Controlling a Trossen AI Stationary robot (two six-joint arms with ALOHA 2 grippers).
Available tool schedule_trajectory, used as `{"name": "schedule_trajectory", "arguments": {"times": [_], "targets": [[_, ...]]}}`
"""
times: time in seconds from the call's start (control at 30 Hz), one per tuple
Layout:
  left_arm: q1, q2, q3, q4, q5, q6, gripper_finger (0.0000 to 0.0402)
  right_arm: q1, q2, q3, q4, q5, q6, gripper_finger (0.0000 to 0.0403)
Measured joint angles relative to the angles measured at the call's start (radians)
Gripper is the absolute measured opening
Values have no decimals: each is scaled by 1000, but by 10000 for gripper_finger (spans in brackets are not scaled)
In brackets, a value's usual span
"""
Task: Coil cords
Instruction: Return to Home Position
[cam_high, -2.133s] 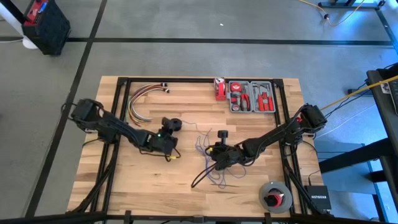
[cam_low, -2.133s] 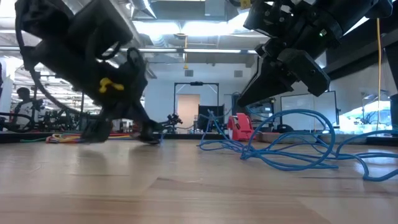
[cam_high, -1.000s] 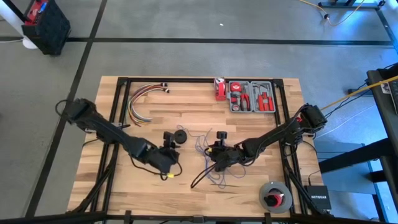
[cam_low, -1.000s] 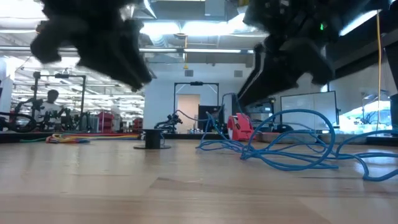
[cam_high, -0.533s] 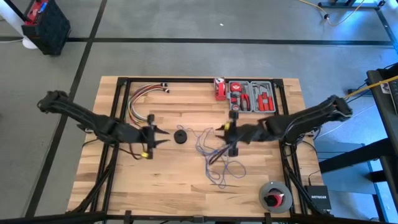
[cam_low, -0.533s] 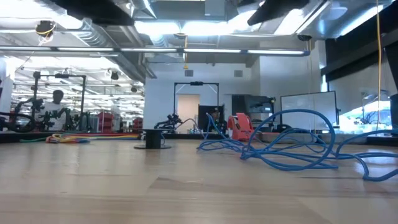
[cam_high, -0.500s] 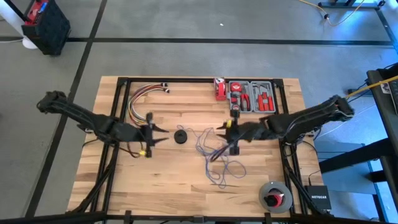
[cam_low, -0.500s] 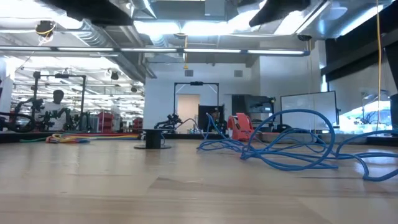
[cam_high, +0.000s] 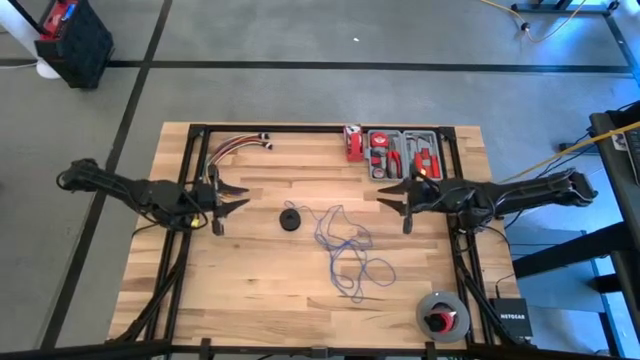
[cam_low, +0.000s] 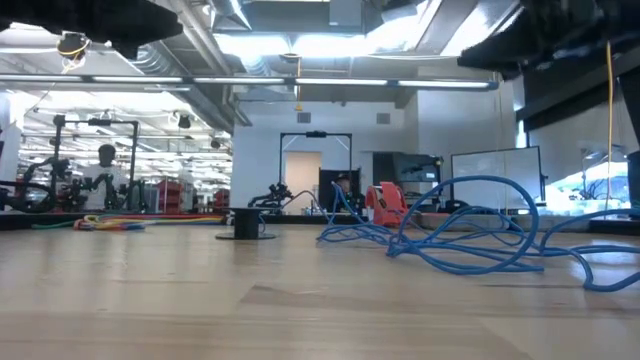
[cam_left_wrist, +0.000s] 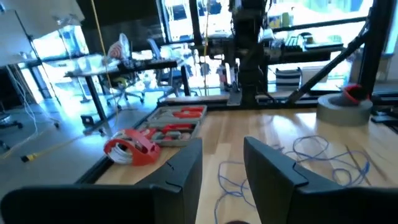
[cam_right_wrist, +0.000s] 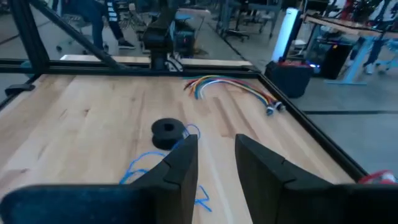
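The blue cords lie in a loose tangle of loops on the wooden table's middle, also seen in the low view. My left gripper hangs raised over the table's left part, open and empty, pointing toward the cords. My right gripper hangs raised right of the tangle, open and empty, pointing toward the table's left. Both wrist views show a gap between the fingers of the left gripper and the right gripper. Neither gripper touches the cords.
A small black disc stands left of the cords. A bundle of coloured wires lies at the far left. A red tape dispenser and a tool case sit at the far edge. A tape roll lies near right.
Both arms have risen from the table and drawn apart. My left gripper has gone up and toward the left edge, away from the black disc. My right gripper has gone up and toward the right edge, off the cords, which now lie loose in loops.
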Motion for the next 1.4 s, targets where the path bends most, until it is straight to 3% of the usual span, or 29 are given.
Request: {"name": "schedule_trajectory", "arguments": {"times": [0.23,0.4,0.53,0.77,0.87,1.17,1.4], "targets": [[0,-32,-57,52,82,91,111,0,-139,-187,188,19,6,111],[23,-120,-72,82,92,129,111,0,-297,-224,157,9,-54,111],[26,-213,-73,13,129,100,111,0,-438,-238,32,11,-67,111],[26,-362,-196,21,197,67,111,0,-663,-328,14,-49,-62,111],[26,-423,-251,41,200,49,111,0,-672,-368,36,-31,-44,111],[80,-418,-322,80,208,21,111,0,-672,-400,2,-58,-4,111],[142,-418,-333,96,207,26,111,0,-672,-401,-9,-11,-18,111]]}}
